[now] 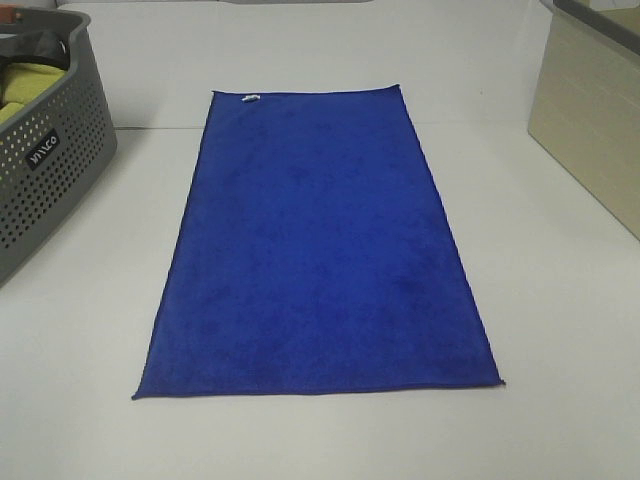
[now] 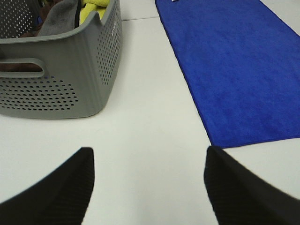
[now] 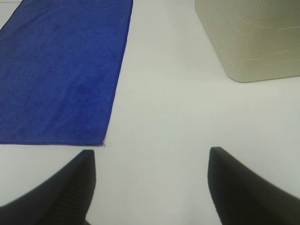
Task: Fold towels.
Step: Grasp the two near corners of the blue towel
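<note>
The royal-blue towel [image 1: 315, 250] lies flat and fully spread on the white table, long side running away from me, with a small white tag [image 1: 248, 98] at its far left corner. It also shows in the left wrist view [image 2: 234, 70] and the right wrist view [image 3: 61, 70]. My left gripper [image 2: 147, 187] is open and empty over bare table, short of the towel's near left corner. My right gripper [image 3: 150, 187] is open and empty over bare table, short of the near right corner. Neither gripper shows in the high view.
A grey perforated basket [image 1: 45, 150] stands at the left, holding a yellow-green cloth [image 2: 93, 9] and a grey cloth. A beige bin [image 1: 590, 110] stands at the right and also shows in the right wrist view [image 3: 248, 37].
</note>
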